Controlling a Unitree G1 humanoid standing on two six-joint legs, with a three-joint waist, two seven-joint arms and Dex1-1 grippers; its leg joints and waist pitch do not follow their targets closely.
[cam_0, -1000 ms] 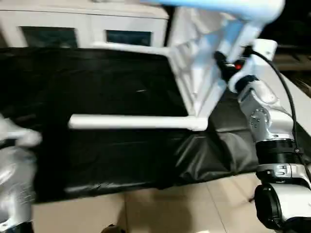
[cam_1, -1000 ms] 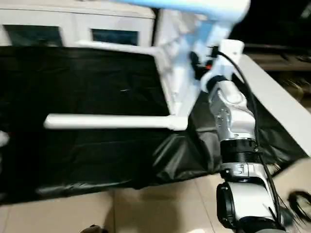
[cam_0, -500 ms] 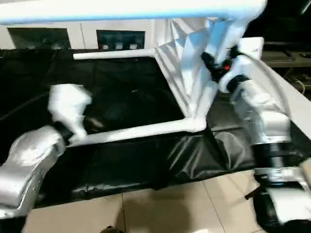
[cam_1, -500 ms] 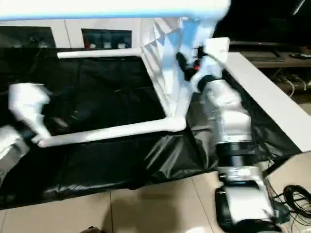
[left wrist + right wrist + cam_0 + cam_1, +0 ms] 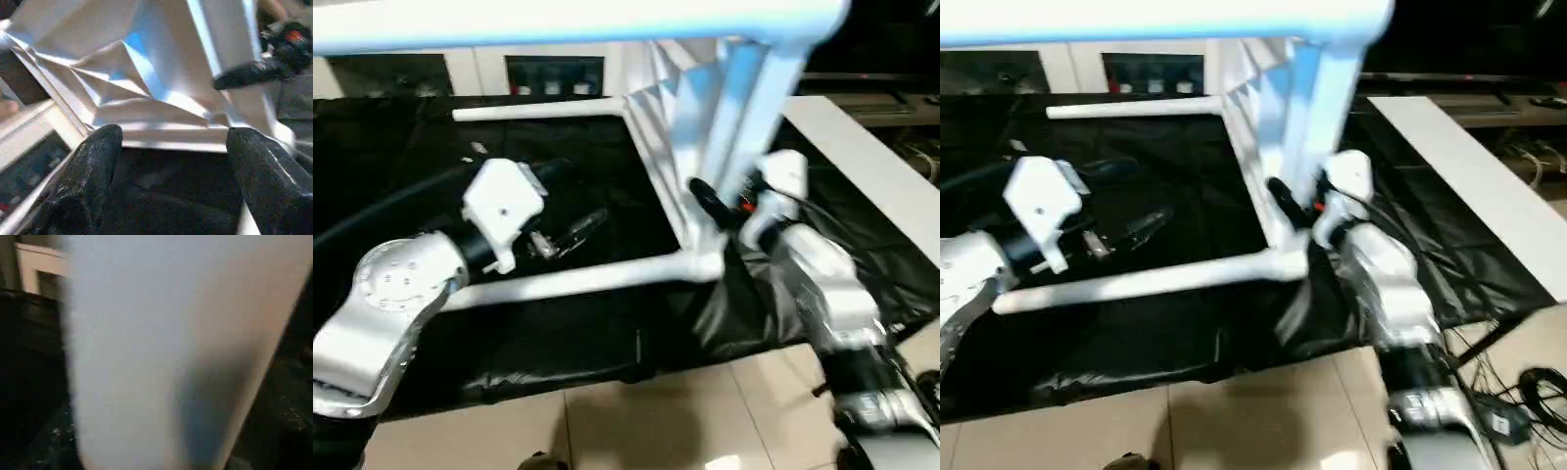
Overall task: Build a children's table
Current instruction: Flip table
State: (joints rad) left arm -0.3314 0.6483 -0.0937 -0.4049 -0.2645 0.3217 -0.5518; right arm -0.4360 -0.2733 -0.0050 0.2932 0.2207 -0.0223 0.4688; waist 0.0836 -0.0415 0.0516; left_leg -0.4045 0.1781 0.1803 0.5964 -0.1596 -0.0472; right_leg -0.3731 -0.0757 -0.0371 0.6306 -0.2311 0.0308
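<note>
A: Beige floor tiles [image 5: 656, 411] lie nearest us, below the edge of the crinkled black plastic sheet [image 5: 558, 343] that covers the work surface.

B: On that sheet we see our left silver forearm [image 5: 382, 304] reaching in, its white wrist block raised. Our left gripper [image 5: 166, 171] has its two black fingers [image 5: 93, 166] spread wide, grasping nothing, with the ribbed white underside of the tabletop ahead of them.

A: Just past that arm, one long white tapered round leg [image 5: 578, 281] lies across the sheet, its far end plugged into a rounded corner socket of the white plastic rectangular tabletop [image 5: 680, 147].

B: And the tabletop stands tipped up on its edge, ribs facing our left arm, near the middle of the sheet.

A: Our right silver forearm [image 5: 822, 294] comes up beside that corner. Our right gripper [image 5: 710, 201] sits against the upright edge of the tabletop there. Its fingers are opening; its wrist camera has the tabletop's pale surface [image 5: 161, 352] right against the lens.

B: Farther back, a second white leg [image 5: 538, 111] runs along the sheet from the tabletop's far corner, and another white leg [image 5: 568, 20] crosses overhead.

A: Beyond it all stands a white cabinet with glass-fronted compartments [image 5: 553, 73].
</note>
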